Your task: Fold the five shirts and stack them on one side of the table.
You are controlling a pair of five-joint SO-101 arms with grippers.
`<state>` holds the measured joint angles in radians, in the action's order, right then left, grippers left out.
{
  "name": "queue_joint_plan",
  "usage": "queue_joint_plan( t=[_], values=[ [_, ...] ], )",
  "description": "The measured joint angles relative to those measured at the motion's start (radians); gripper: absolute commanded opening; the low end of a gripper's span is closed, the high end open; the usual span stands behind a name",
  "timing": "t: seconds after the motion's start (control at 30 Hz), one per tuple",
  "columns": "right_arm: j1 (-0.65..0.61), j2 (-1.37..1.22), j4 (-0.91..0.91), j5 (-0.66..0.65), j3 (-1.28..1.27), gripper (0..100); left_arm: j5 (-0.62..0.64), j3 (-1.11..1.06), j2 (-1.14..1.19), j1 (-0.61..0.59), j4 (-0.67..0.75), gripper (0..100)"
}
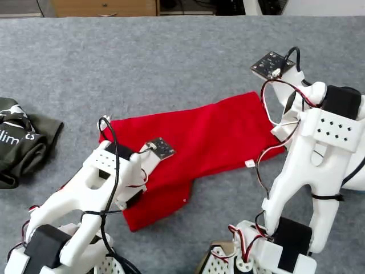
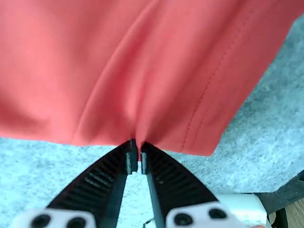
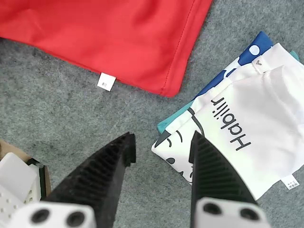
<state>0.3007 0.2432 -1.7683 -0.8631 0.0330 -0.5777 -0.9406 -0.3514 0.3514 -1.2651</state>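
A red shirt (image 1: 199,142) lies partly folded across the middle of the grey table (image 1: 171,63). My left arm (image 1: 108,171) rests over its near left part. In the left wrist view my left gripper (image 2: 137,153) is shut on a pinched fold at the red shirt's (image 2: 142,61) edge. My right gripper (image 3: 164,142) hangs open above bare table, just off the red shirt's (image 3: 109,33) corner with the white label (image 3: 106,81). Beside it lies a folded stack of white and blue shirts (image 3: 242,123). A crumpled dark green shirt (image 1: 23,142) lies at the table's left edge.
My right arm (image 1: 313,154) stands at the red shirt's right end. Wooden furniture (image 1: 102,7) runs behind the table's far edge. The far third of the table is bare grey surface. A brown piece (image 1: 206,261) sits at the near edge between the arm bases.
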Motion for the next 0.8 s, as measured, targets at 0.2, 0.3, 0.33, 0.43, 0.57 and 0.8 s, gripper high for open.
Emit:
queue_joint_plan(
  t=[0.2, 0.3, 0.33, 0.43, 0.57, 0.8],
  values=[
    [0.0, 0.0, 0.0, 0.0, 0.0, 19.9, 0.0, 0.0, 0.0, 0.0, 0.0, 2],
    [0.0, 0.0, 0.0, 0.0, 0.0, 19.9, 0.0, 0.0, 0.0, 0.0, -0.011, 2],
    [0.0, 0.0, 0.0, 0.0, 0.0, 19.9, 0.0, 0.002, 0.0, 0.0, -0.021, 2],
    [0.0, 0.0, 0.0, 0.0, 0.0, 19.9, 0.0, 0.018, 0.0, 0.0, -0.052, 2],
    [0.0, 0.0, 0.0, 0.0, 0.0, 19.9, 0.0, 0.075, 0.0, -0.002, -0.104, 2],
    [0.0, 0.0, 0.0, 0.0, 0.0, 20.0, 0.0, 0.138, 0.002, -0.003, -0.178, 9]
  ],
)
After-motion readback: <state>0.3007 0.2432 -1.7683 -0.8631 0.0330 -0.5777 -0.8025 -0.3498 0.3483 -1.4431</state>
